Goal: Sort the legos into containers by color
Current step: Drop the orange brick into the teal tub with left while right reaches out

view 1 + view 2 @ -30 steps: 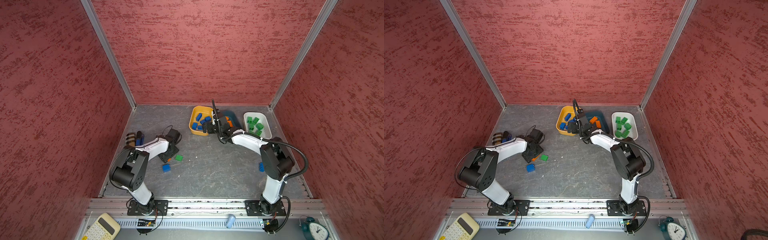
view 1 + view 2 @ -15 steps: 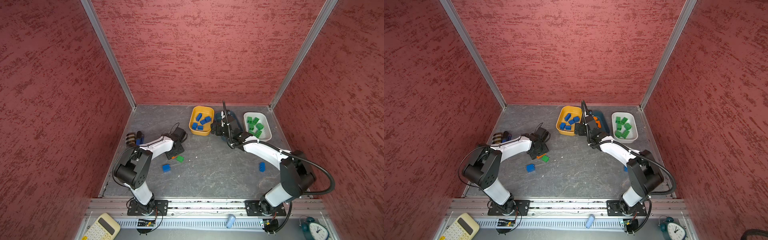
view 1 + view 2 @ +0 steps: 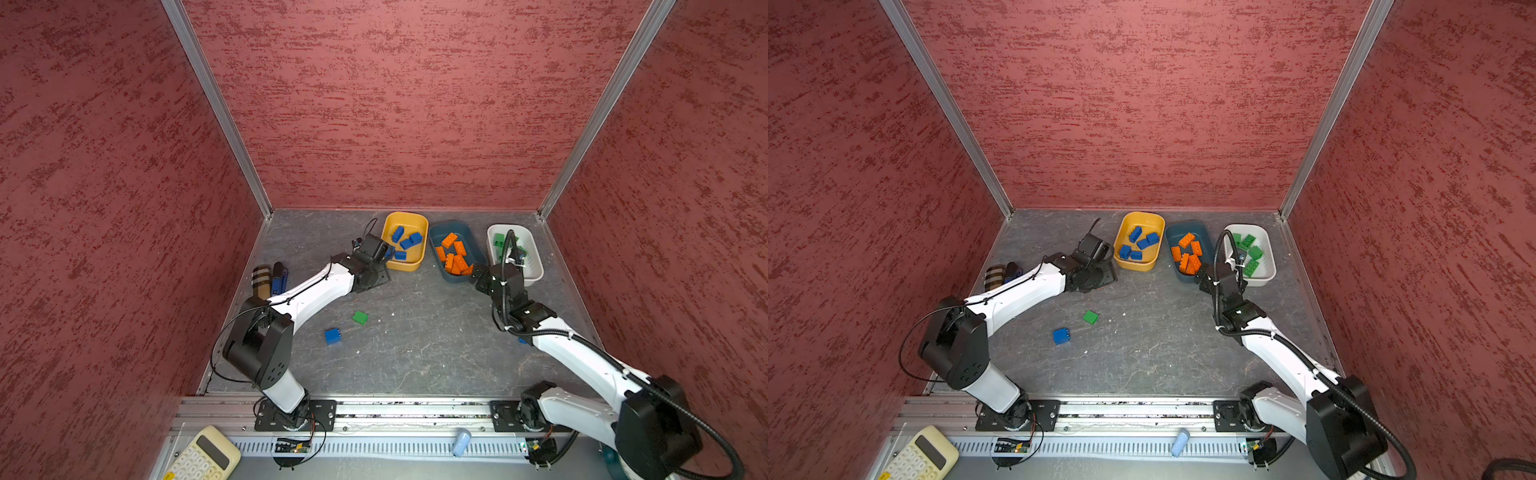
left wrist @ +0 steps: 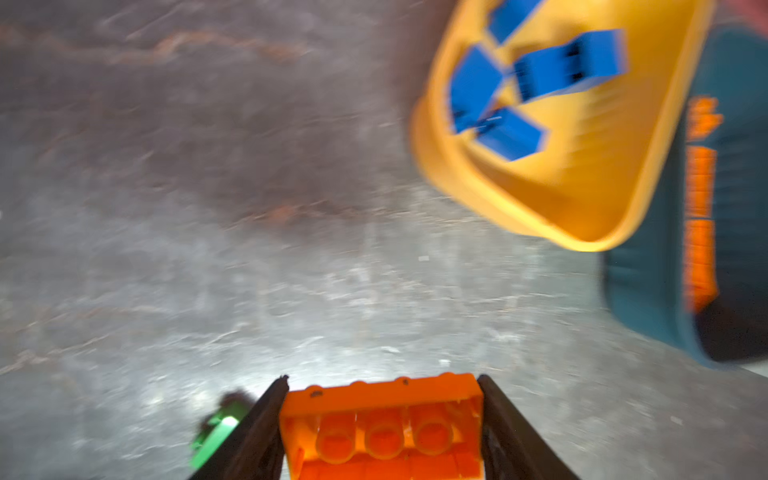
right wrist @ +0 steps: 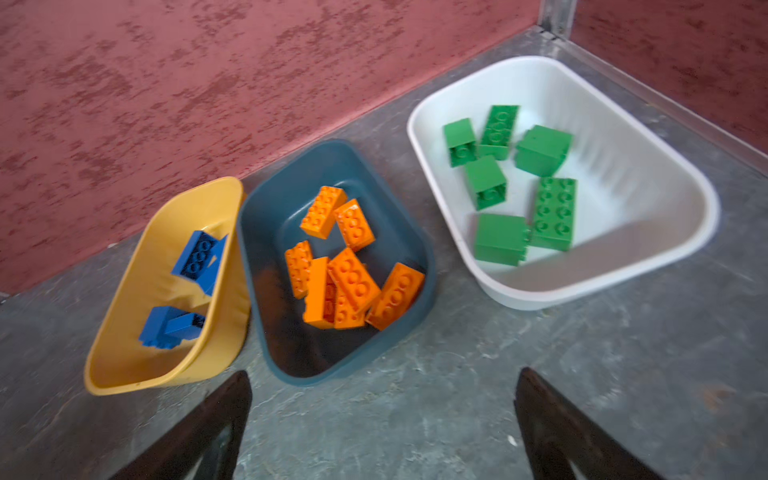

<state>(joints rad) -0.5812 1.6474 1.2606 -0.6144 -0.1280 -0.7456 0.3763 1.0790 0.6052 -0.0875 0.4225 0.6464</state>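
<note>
Red textured walls (image 3: 395, 104) box in a grey, stone-patterned tabletop (image 3: 415, 365). Three tubs sit in a row against the back wall. The yellow tub (image 3: 405, 215) holds blue bricks (image 3: 406, 242), the teal tub (image 3: 440, 230) beside it holds orange bricks (image 3: 455, 257), and the white tub (image 3: 535, 266) near the right corner holds green bricks (image 5: 552, 214).

The left pincer (image 4: 382, 377) is clamped on an orange brick (image 4: 382, 424), whose hollow underside with its three round tubes faces the wrist camera. In both top views this pincer sits just beside the near left corner of the yellow tub, above bare tabletop.

The right pincer (image 5: 382, 372) has its jaws wide apart with nothing between them. It hangs over bare tabletop just in front of the teal tub.

Two bricks lie loose in the middle of the tabletop, apart from the tubs: a green brick (image 3: 360, 317) and, nearer the front rail, a blue brick (image 3: 332, 336). A small patch of blue shows at the edge of the right arm; what it is cannot be told. A calculator (image 3: 203, 457) lies outside the front rail.
</note>
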